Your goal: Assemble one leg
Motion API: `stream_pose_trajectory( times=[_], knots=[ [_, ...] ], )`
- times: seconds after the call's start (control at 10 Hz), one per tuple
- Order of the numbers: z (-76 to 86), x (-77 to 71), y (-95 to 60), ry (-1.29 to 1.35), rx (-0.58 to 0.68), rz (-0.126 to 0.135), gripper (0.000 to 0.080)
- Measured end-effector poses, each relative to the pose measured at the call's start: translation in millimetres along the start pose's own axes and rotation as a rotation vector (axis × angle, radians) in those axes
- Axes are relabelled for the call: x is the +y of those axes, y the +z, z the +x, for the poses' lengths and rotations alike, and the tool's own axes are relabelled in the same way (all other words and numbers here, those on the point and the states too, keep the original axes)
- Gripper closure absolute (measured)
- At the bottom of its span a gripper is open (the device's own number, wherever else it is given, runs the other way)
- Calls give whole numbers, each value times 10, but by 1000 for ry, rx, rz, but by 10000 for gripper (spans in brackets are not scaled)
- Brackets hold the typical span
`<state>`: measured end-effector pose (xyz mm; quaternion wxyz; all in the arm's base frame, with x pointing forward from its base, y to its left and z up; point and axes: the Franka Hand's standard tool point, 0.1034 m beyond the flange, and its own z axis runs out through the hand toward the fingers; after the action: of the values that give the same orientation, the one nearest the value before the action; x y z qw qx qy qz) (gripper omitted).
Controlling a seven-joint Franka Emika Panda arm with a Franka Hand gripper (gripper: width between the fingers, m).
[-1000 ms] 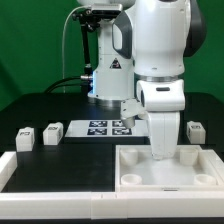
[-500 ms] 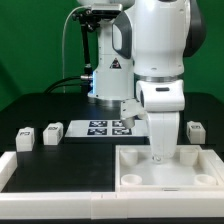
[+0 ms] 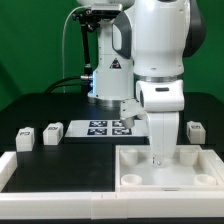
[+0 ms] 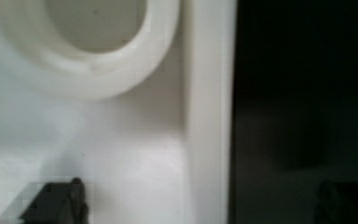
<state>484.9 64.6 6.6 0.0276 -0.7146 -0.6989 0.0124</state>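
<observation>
Small white tagged legs lie on the black table: two at the exterior view's left (image 3: 25, 137) (image 3: 52, 131) and one at the right (image 3: 196, 129). The large white tabletop (image 3: 195, 176) lies at the front right, hollow side up. My gripper (image 3: 160, 156) points straight down at the tabletop's far rim. In the wrist view my gripper (image 4: 197, 203) is open and holds nothing. One dark fingertip (image 4: 53, 201) is over the white tabletop (image 4: 123, 140) and the other is over the dark table, so they straddle the rim. A round socket (image 4: 101, 25) shows in the tabletop.
The marker board (image 3: 108, 127) lies flat behind the tabletop, between the legs. A white ledge (image 3: 55, 170) runs along the front left. The robot base and cables stand at the back.
The gripper has opened. The legs and the tabletop have not moved.
</observation>
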Motion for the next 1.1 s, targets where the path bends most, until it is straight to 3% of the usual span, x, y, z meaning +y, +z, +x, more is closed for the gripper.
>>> stream_pose_trajectory(
  times=[0.3,0.7,1.1],
  knots=[
    [0,-5,-22,12,-1,-2,151],
    [86,-153,-419,98,-15,-45,151],
    [87,-187,-409,192,-13,-42,151]
  ],
)
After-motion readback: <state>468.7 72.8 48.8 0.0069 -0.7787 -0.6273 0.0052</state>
